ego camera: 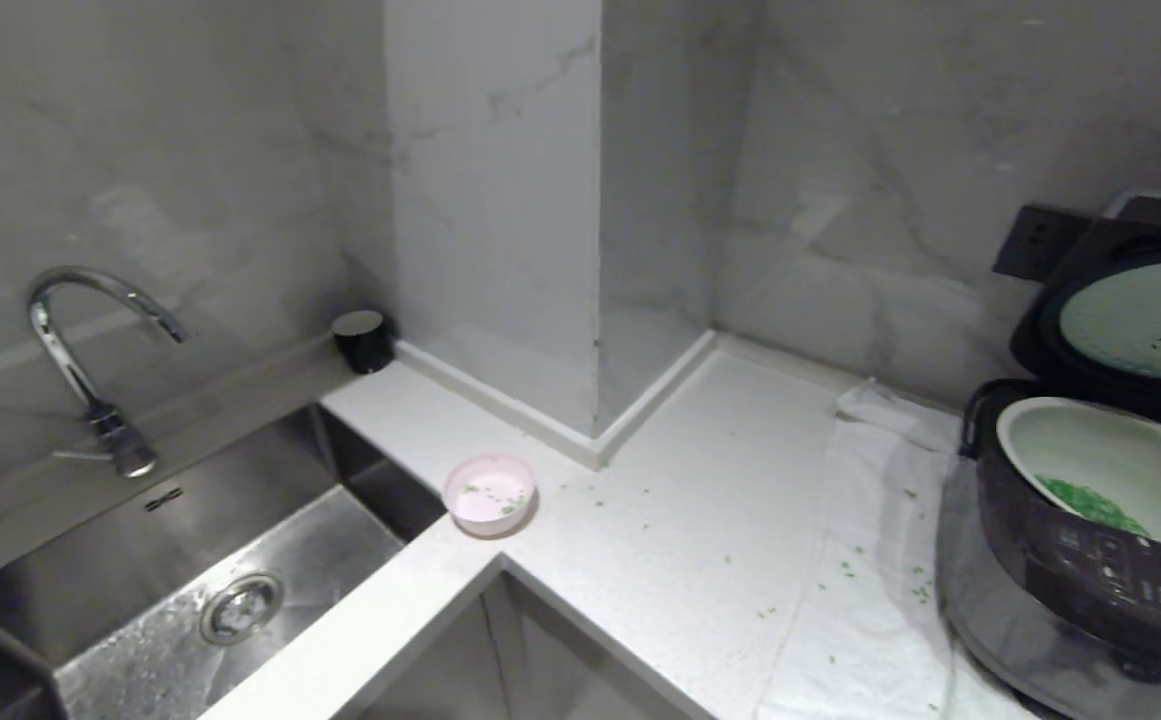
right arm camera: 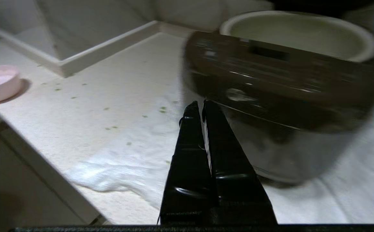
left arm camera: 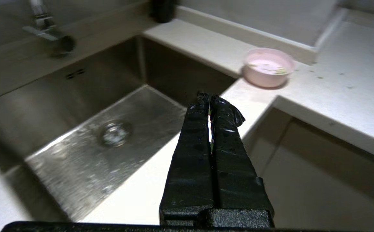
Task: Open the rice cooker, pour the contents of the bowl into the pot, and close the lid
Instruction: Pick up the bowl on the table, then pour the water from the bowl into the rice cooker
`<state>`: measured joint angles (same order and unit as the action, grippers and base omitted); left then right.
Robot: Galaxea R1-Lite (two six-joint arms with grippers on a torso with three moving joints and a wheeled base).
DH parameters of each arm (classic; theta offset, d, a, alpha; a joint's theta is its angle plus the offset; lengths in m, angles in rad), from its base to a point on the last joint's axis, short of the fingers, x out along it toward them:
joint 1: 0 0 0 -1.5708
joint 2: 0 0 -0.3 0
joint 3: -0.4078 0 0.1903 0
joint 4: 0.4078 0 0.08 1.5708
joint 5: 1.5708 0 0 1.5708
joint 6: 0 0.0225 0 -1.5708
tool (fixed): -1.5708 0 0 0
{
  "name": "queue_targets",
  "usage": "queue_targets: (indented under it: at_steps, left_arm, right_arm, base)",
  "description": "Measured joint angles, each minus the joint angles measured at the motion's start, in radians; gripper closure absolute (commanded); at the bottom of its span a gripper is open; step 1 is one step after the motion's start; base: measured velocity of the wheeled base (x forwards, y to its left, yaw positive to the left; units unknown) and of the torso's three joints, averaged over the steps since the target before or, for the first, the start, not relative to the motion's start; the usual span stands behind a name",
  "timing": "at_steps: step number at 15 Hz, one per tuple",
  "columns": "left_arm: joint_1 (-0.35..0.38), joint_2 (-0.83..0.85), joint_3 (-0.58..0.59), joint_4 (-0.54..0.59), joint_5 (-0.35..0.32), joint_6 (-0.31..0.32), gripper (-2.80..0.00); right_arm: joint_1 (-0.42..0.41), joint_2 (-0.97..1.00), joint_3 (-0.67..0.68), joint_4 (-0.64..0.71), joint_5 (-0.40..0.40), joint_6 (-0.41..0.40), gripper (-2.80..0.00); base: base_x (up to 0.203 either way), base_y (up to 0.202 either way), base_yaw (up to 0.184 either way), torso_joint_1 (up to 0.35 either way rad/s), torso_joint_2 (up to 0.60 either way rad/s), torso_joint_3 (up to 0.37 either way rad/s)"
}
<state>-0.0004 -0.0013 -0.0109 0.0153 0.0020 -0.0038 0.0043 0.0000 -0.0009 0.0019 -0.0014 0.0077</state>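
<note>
Both tools pinched empty; the raised lid (ego camera: pixel 1130 320) looks stiff and hinged, best pushed down at its front edge.

A white speckled L-shaped countertop (ego camera: pixel 680 500) carries everything, with a steel sink (ego camera: pixel 190 560) sunk into it at about nine o'clock. The pink bowl (ego camera: pixel 489 493) sits directly on it near the sink's corner, and a small black cup (ego camera: pixel 362 340) stands at eleven o'clock against the wall. At three o'clock a white cloth (ego camera: pixel 870 590) lies on the surface with the rice cooker (ego camera: pixel 1090 560) on it, and green bits (ego camera: pixel 845 568) are scattered over cloth and counter.
</note>
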Motion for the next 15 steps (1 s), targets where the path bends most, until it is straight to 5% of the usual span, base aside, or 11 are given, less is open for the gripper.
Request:
queue_targets:
  at_steps: [12,15]
  left_arm:
    - [0.0,0.0,0.0,0.0,0.0,-0.003,0.0]
    - [0.0,0.0,0.0,0.0,0.001,-0.006,0.0]
  right_arm:
    - [0.0,0.0,0.001,-0.001,0.0,0.0,0.0]
    - [0.0,0.0,0.001,-0.001,0.0,0.0,0.0]
  base:
    - [0.002,0.007,-0.172,0.003,0.0,0.004]
    - [-0.002,0.001,-0.036,0.0,0.0,0.002]
